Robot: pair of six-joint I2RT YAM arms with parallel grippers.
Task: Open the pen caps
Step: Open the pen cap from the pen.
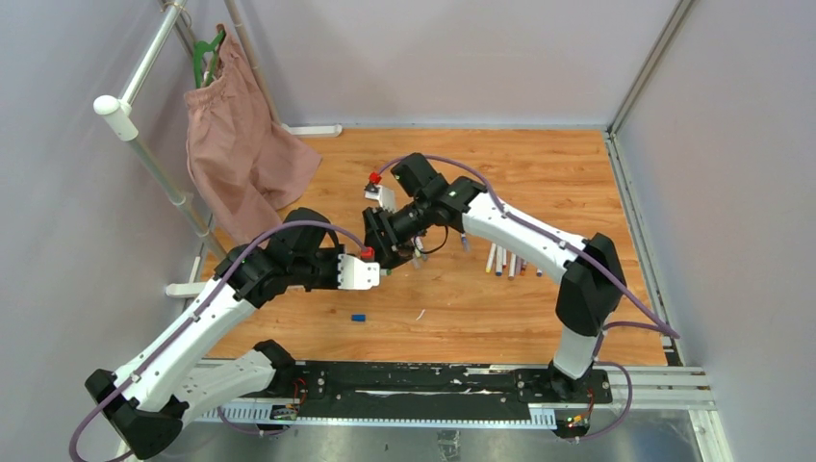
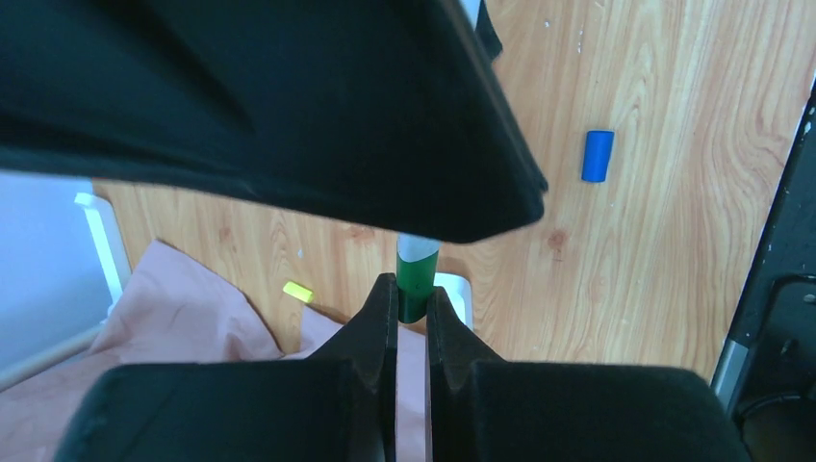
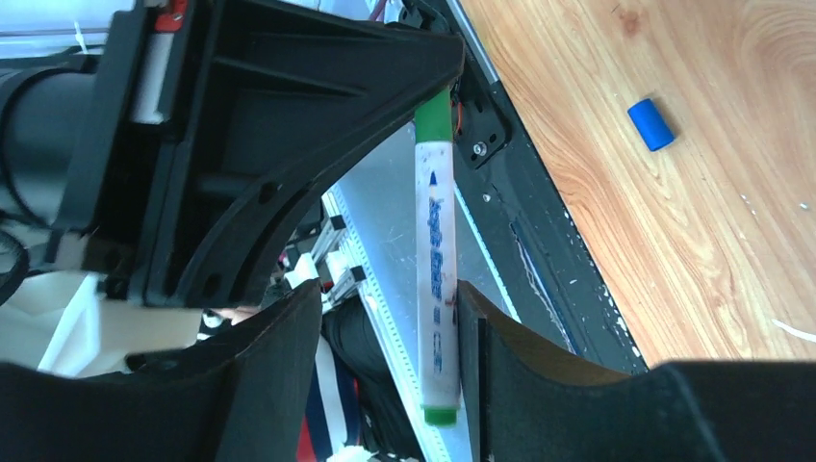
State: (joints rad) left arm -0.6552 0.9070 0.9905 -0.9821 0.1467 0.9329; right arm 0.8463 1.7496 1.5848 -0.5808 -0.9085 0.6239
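Note:
My left gripper (image 2: 412, 289) is shut on the green cap (image 2: 416, 279) of a white pen and holds it in the air. In the right wrist view the same pen's white barrel (image 3: 436, 260) rests against one finger (image 3: 481, 337) of my right gripper (image 3: 385, 298), whose jaws stand wide apart. The green cap (image 3: 435, 114) runs into the left fingers there. In the top view the two grippers meet above the table's middle, left (image 1: 383, 268) and right (image 1: 390, 243). A loose blue cap (image 1: 358, 317) lies on the wood, also in the left wrist view (image 2: 597, 156) and the right wrist view (image 3: 651, 124).
Several pens (image 1: 507, 260) lie in a row right of the grippers. Pink shorts (image 1: 241, 159) hang from a rack (image 1: 144, 144) at the back left. A small yellow piece (image 2: 297, 291) lies by the cloth. A black rail (image 1: 433, 380) runs along the near edge.

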